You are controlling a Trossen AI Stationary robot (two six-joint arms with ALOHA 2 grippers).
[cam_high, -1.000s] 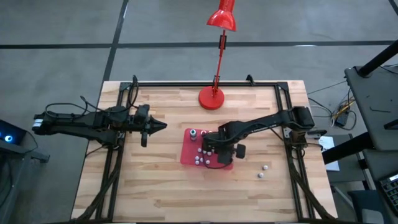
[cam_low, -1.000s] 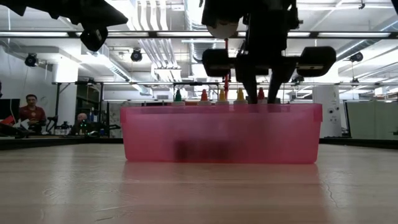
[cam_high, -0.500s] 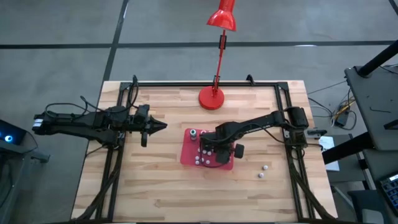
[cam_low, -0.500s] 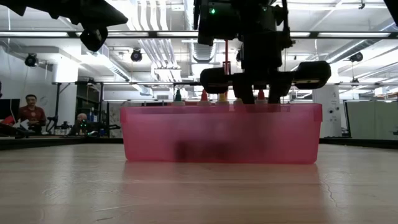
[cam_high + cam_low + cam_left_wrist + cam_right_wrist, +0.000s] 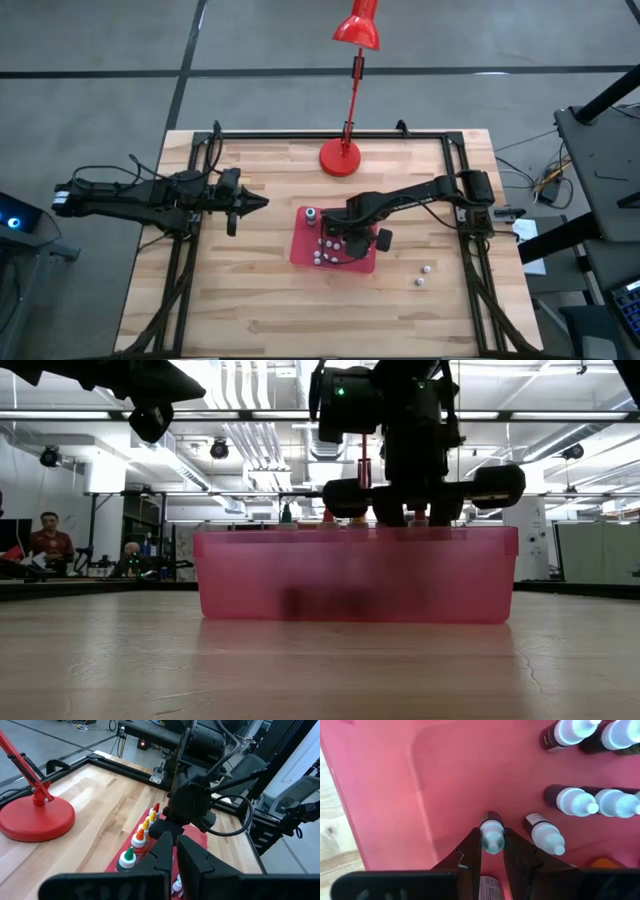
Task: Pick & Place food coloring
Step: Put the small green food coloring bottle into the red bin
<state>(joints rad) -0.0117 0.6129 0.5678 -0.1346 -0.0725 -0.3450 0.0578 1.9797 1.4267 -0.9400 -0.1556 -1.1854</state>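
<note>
Right claw (image 5: pixel 492 851) down inside red tray (image 5: pixel 395 795), fingers closed around small white-capped food coloring bottle (image 5: pixel 492 836). Neighbour bottle (image 5: pixel 543 835) just beside. Risk: on release or pull-back, finger may knock neighbour over. Left claw (image 5: pixel 174 854) shut, empty, waiting above tabletop (image 5: pixel 250 290).

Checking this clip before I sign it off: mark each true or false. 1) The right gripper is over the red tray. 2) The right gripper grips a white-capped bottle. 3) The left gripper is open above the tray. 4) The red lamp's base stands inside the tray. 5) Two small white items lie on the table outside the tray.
1) True: right gripper, red tray.
2) True: fingers closed on the white-capped bottle.
3) False: left gripper is shut, off to the tray's side.
4) False: lamp base stands on the table, apart.
5) True: small white items.
</note>
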